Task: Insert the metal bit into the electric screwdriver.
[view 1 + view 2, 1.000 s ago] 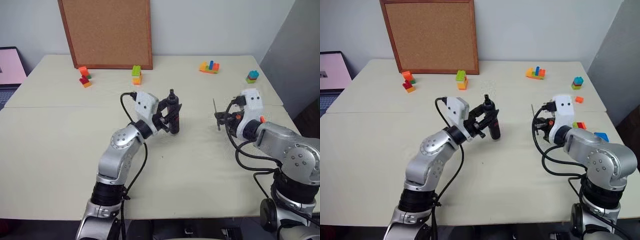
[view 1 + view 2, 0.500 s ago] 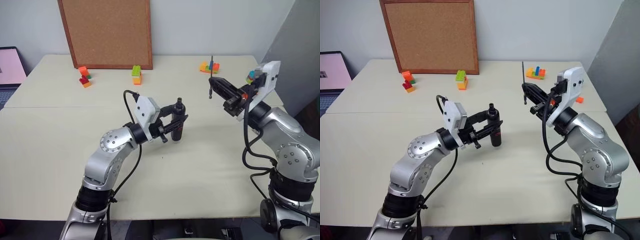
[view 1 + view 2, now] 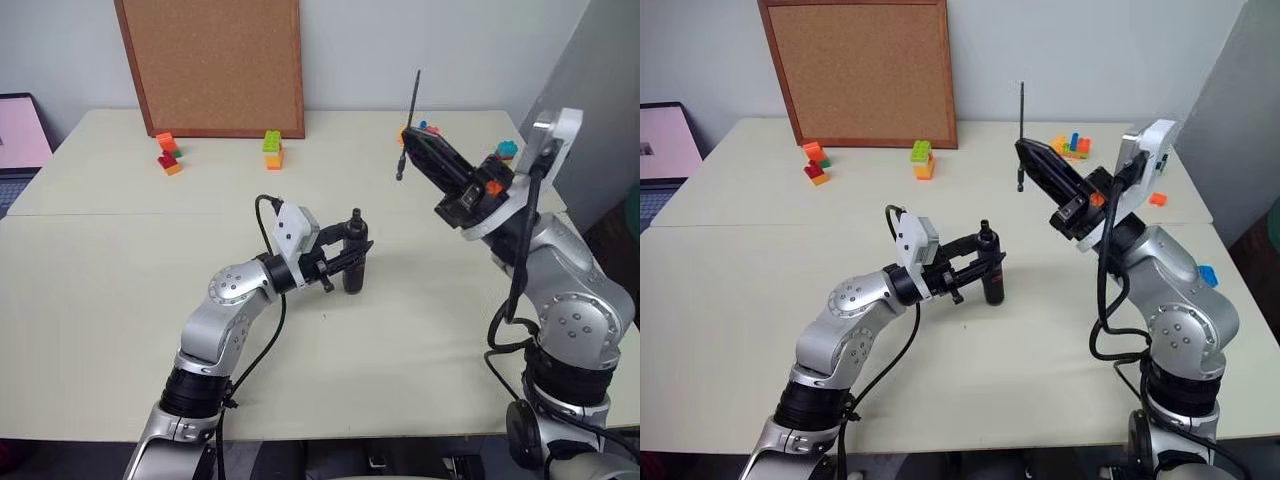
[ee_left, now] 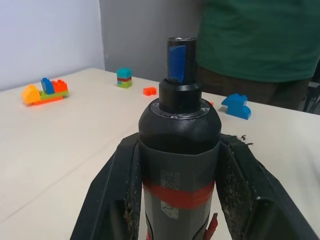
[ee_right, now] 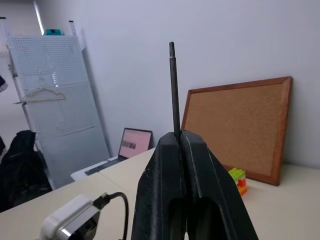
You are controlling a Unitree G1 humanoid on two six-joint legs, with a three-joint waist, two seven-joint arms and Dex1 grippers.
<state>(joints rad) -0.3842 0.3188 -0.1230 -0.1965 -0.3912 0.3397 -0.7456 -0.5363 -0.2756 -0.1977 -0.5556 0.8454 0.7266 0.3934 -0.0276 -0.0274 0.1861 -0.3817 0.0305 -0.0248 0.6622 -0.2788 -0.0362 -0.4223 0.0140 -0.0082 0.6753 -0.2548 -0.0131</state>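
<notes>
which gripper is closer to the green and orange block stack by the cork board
Left. The left gripper, shut on the electric screwdriver, sits just in front of the block stack. The right gripper, holding the metal bit, is raised farther off to its right.

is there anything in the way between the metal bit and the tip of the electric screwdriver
Nothing visible. The right gripper holds the metal bit upright, raised above the table; the electric screwdriver stands in the left gripper, its tip uncovered.

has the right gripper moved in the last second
Yes. The right gripper, shut on the metal bit, has risen to in front of the far blocks, nearer the corkboard.
</notes>
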